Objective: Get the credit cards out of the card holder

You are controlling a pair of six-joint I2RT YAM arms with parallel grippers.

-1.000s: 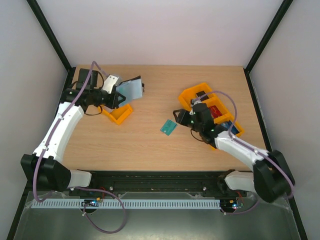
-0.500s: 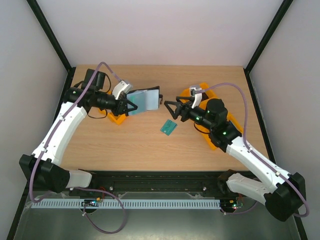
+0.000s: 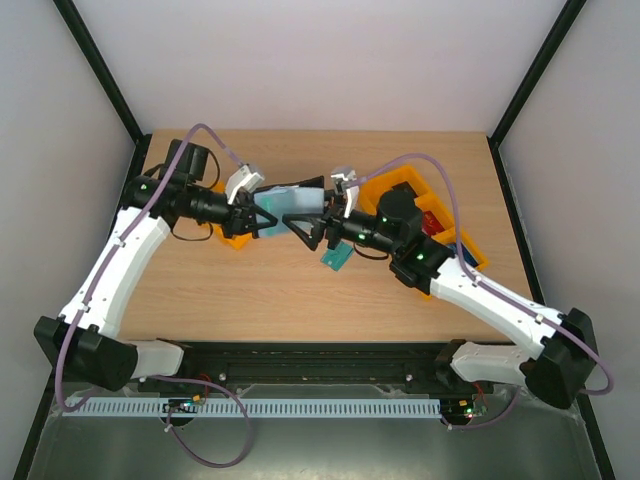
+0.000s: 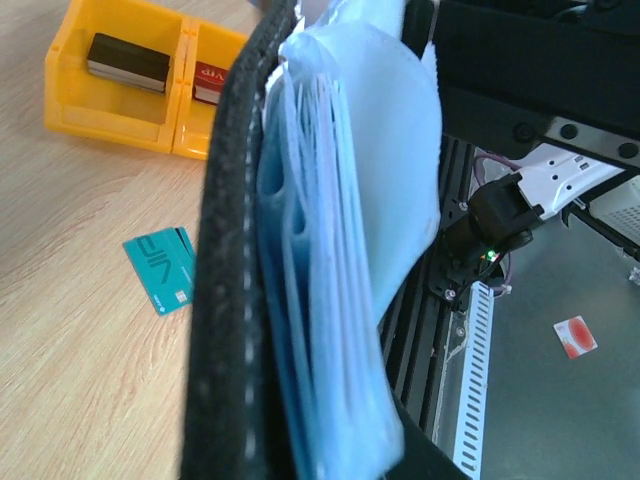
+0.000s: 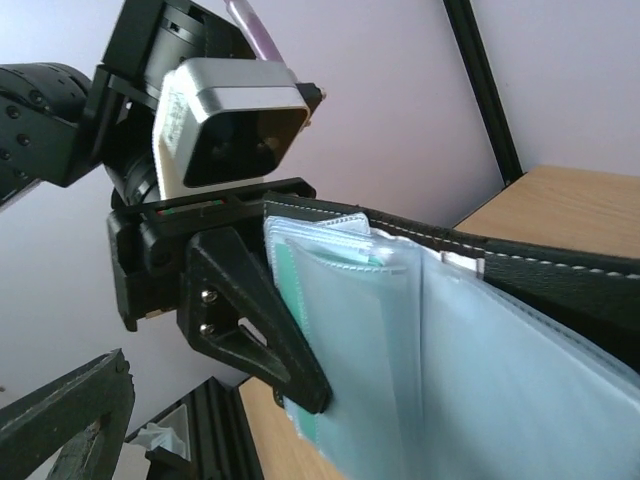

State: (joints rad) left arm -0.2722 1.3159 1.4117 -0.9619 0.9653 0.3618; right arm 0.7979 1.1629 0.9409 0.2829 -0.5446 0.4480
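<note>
Table (image 3: 290, 295): light wood-grain top filling the middle of the top view, with a black rail (image 3: 330, 350) along its lower edge. 1 teal credit card (image 3: 337, 257) lies flat on bare wood just right of centre, printed side up and set diagonally. 2 orange trays sit on the wood. The left tray (image 3: 240, 232) is upper left and mostly hidden under an arm. The right tray (image 3: 402, 180) is upper right and partly covered. In the upper left of the left wrist view, 2 of the right tray's compartments show: a black block (image 4: 126, 60) in 1, a red block (image 4: 215, 80) in the next. The card lies well apart from that tray.
</note>
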